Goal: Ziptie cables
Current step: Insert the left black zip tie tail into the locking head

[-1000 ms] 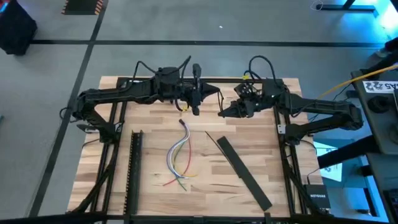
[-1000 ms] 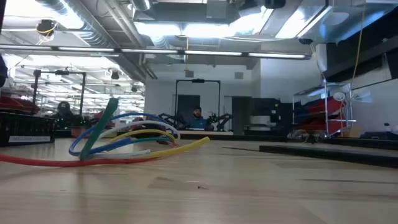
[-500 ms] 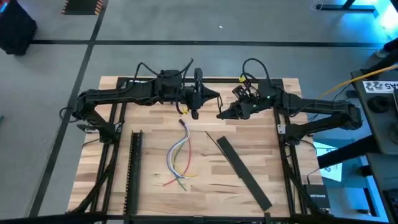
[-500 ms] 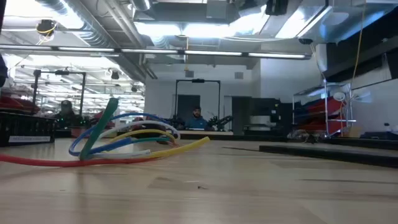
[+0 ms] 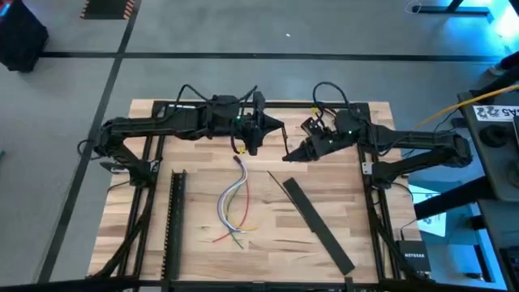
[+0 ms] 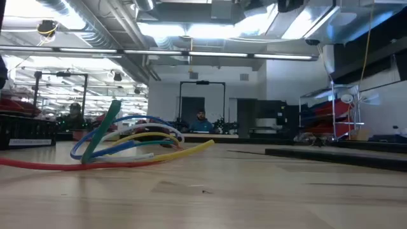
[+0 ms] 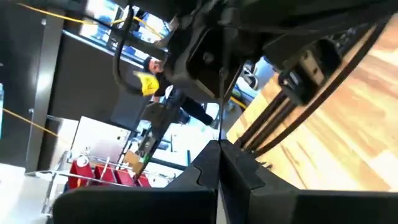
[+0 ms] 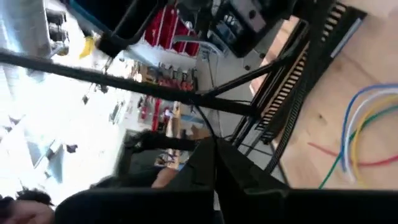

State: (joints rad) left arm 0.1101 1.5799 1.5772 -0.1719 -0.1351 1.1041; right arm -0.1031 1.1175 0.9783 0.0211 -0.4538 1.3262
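Observation:
The cables (image 5: pixel 235 200) are a small bundle of white, grey, yellow, green, blue and red wires lying loose on the wooden table's middle, also seen in the low view (image 6: pixel 127 143) and the right wrist view (image 8: pixel 360 124). My left gripper (image 5: pixel 280 126) hovers over the far part of the table, pointing right, its fingers shut (image 7: pixel 219 148). My right gripper (image 5: pixel 286 155) hovers to the right of the bundle's far end, pointing left, also shut (image 8: pixel 214 144). Neither touches the cables. A thin dark zip-tie strip (image 5: pixel 276 181) lies right of the bundle.
A long flat black bar (image 5: pixel 318 225) lies slanted on the table's right half, and shows in the low view (image 6: pixel 337 154). A black toothed rail (image 5: pixel 174 223) runs along the left side. People stand in the room beyond the table.
My right gripper has moved a little toward the table's near edge, closer to the cables' far end. My left arm has shifted slightly the same way. The cables lie as before.

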